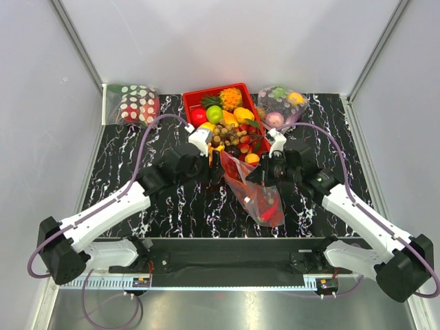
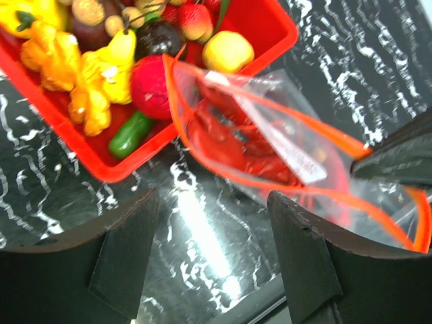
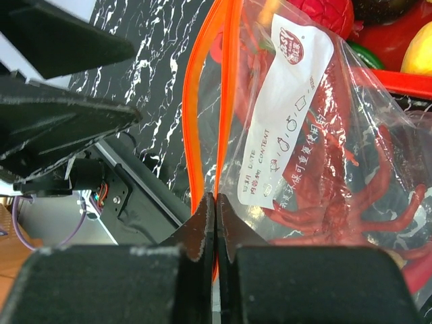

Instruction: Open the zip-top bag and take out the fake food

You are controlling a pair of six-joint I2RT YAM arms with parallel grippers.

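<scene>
The zip-top bag (image 1: 261, 196) hangs tilted between the two grippers, its mouth near the red tray and its orange-red zip strip (image 3: 196, 101) parted. My right gripper (image 1: 253, 173) is shut on one side of the strip (image 3: 214, 202), beside the white label (image 3: 290, 101). The red lobster (image 3: 337, 202) lies inside the bag and also shows in the left wrist view (image 2: 229, 145). I can make out the chili and the brown ball. My left gripper (image 1: 218, 170) is open and empty (image 2: 212, 223), just short of the bag's open mouth (image 2: 270, 148).
A red tray (image 1: 192, 96) full of several fake fruits stands right behind the bag; its rim (image 2: 88, 155) is close to my left fingers. A white-dotted red bag (image 1: 136, 103) lies at the back left. A clear bag of pastel fruits (image 1: 280, 104) lies at the back right.
</scene>
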